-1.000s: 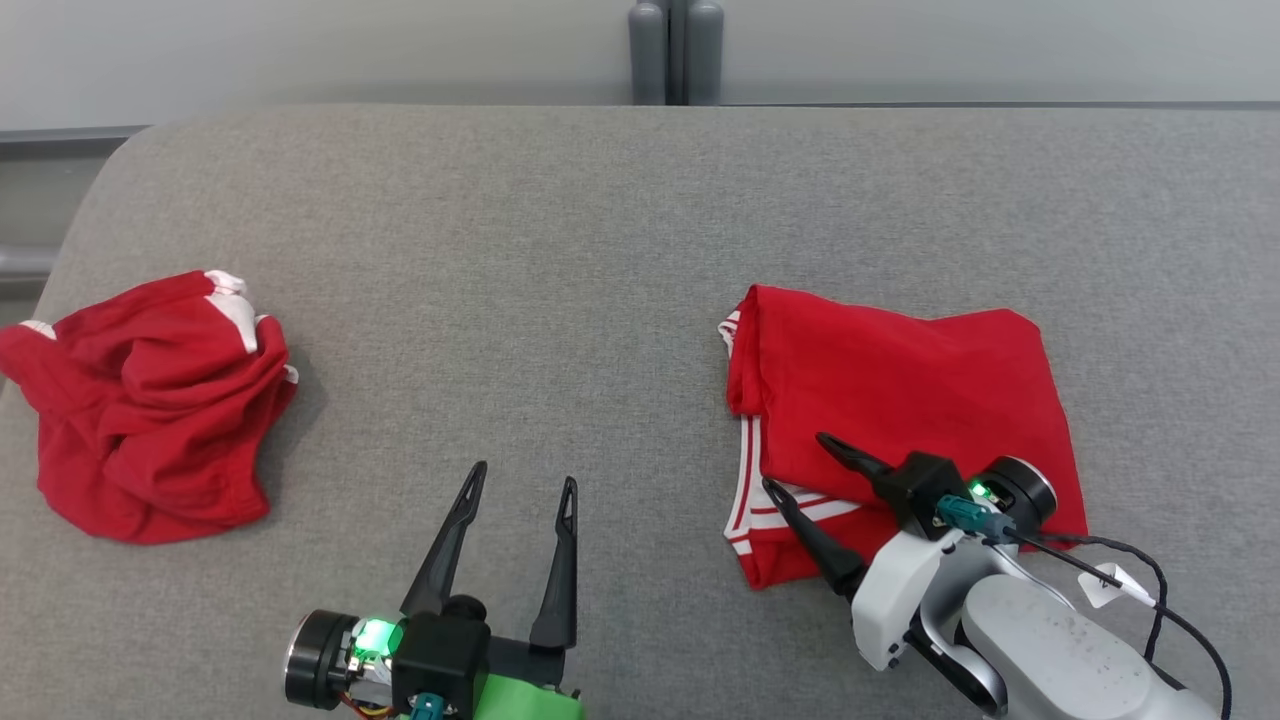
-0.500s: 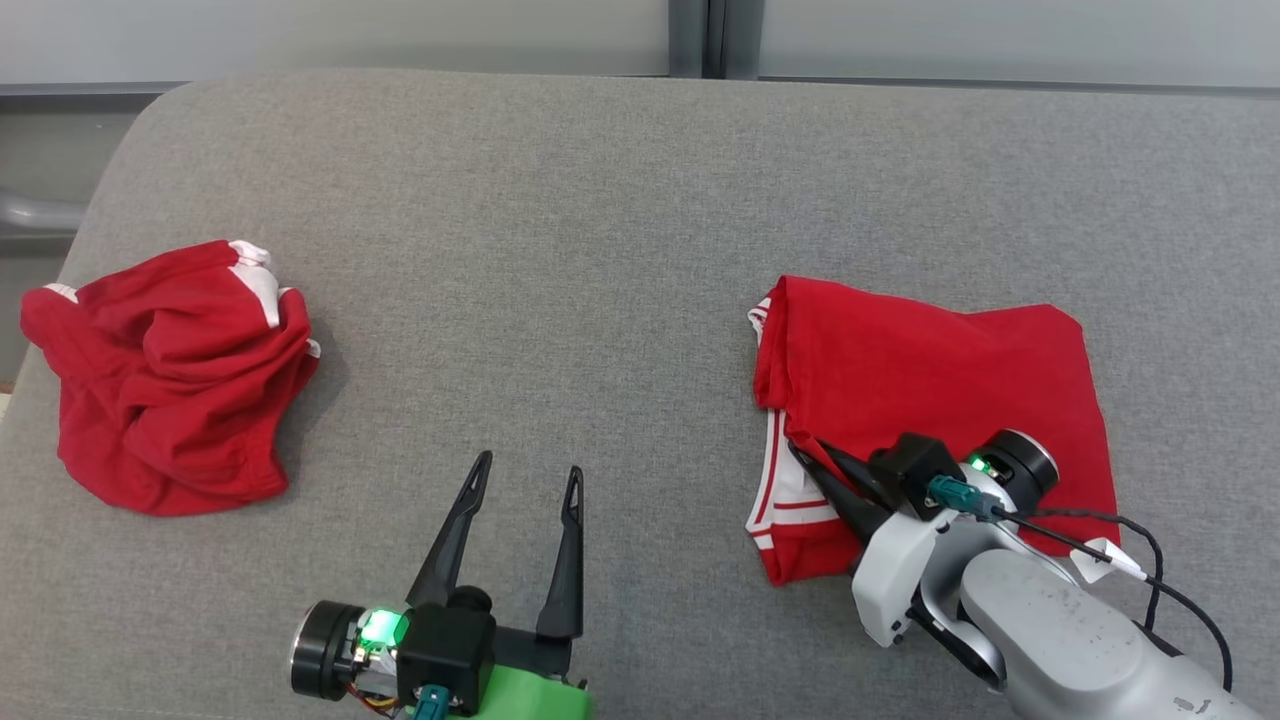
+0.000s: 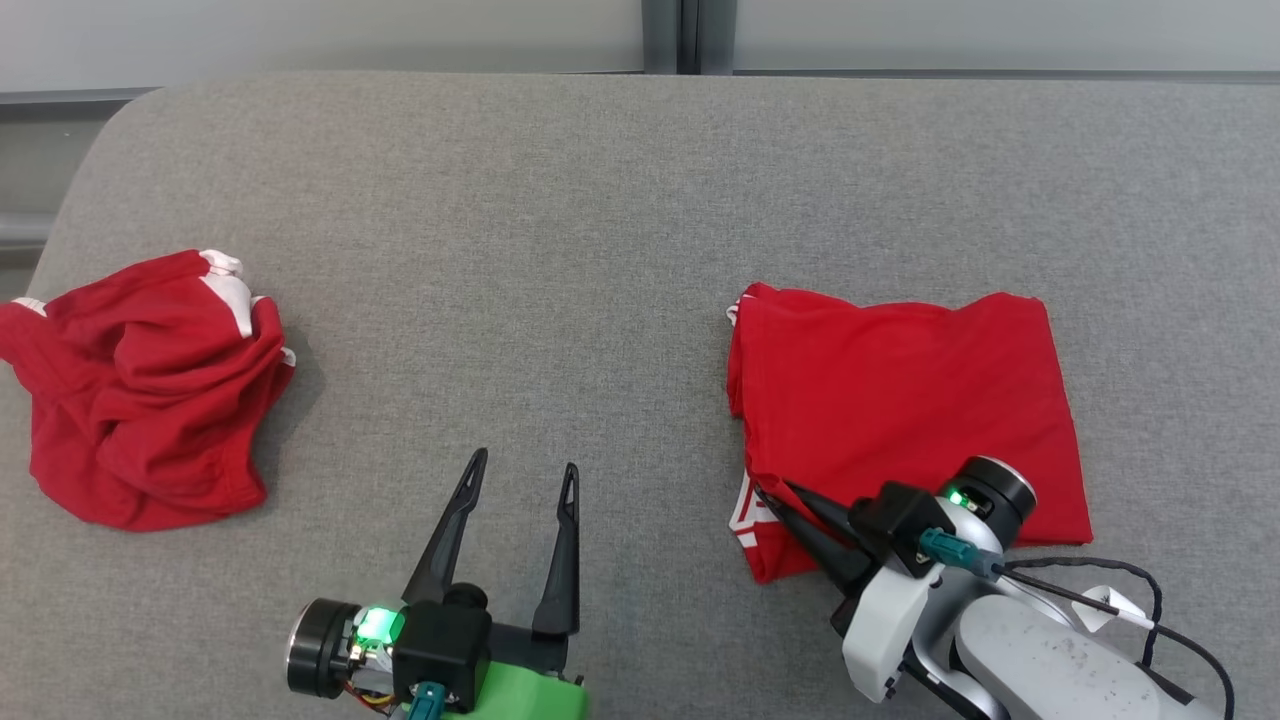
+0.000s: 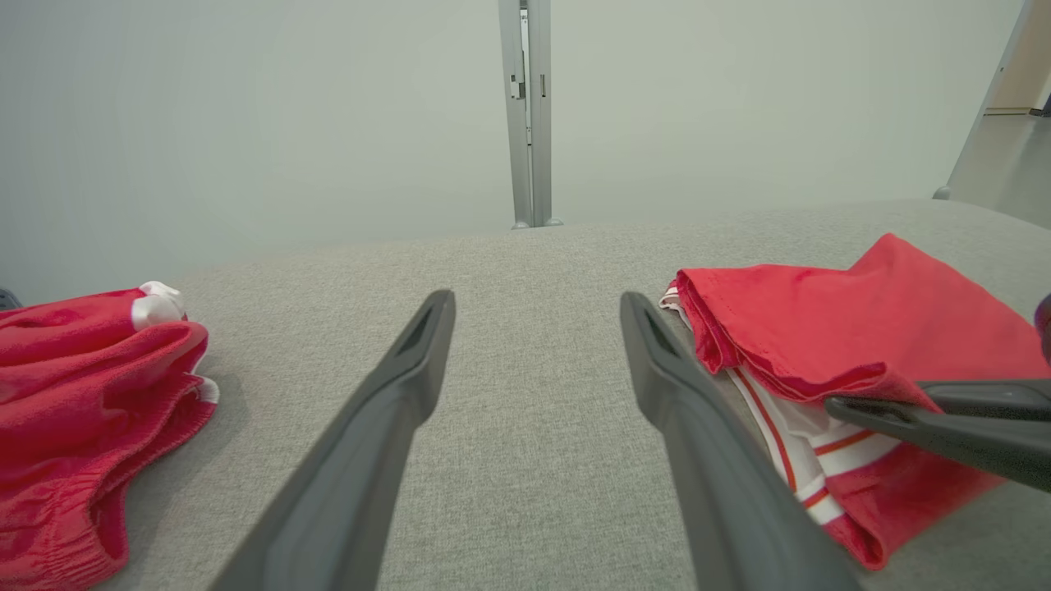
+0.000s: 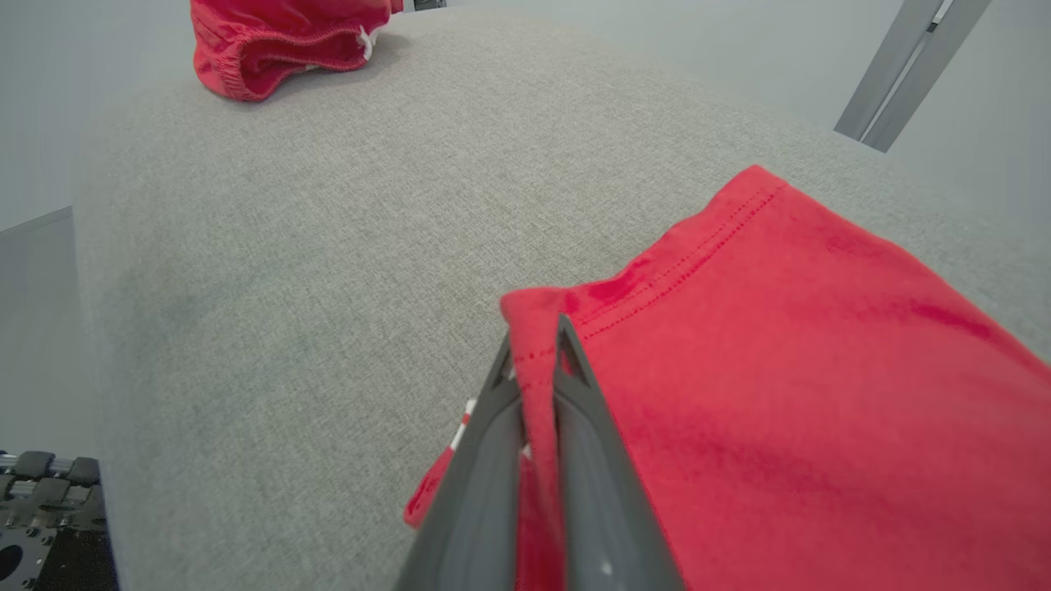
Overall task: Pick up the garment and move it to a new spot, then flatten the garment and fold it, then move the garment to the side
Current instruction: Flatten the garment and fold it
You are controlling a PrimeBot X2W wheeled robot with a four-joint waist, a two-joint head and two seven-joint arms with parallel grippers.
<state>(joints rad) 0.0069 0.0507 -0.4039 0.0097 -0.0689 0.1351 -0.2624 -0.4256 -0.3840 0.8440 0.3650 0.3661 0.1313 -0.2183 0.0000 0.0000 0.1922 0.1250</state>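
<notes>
The folded red garment (image 3: 900, 400) lies on the right part of the grey cushion (image 3: 550, 250), my right gripper (image 3: 778, 491) closed on its near left corner. My left gripper (image 3: 524, 462) stands wide over the cushion's middle, and a crumpled red cloth (image 3: 140, 400) lies at its left edge.

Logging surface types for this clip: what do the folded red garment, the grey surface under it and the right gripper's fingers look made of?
Folded red garment: soft knit cloth, possibly cotton jersey, matte; stitched hem, limp folds.
Grey surface: woven upholstery fabric, matte; fine heathered weave.
Right gripper fingers: probably hard dark plastic, smooth with a dull sheen.
</notes>
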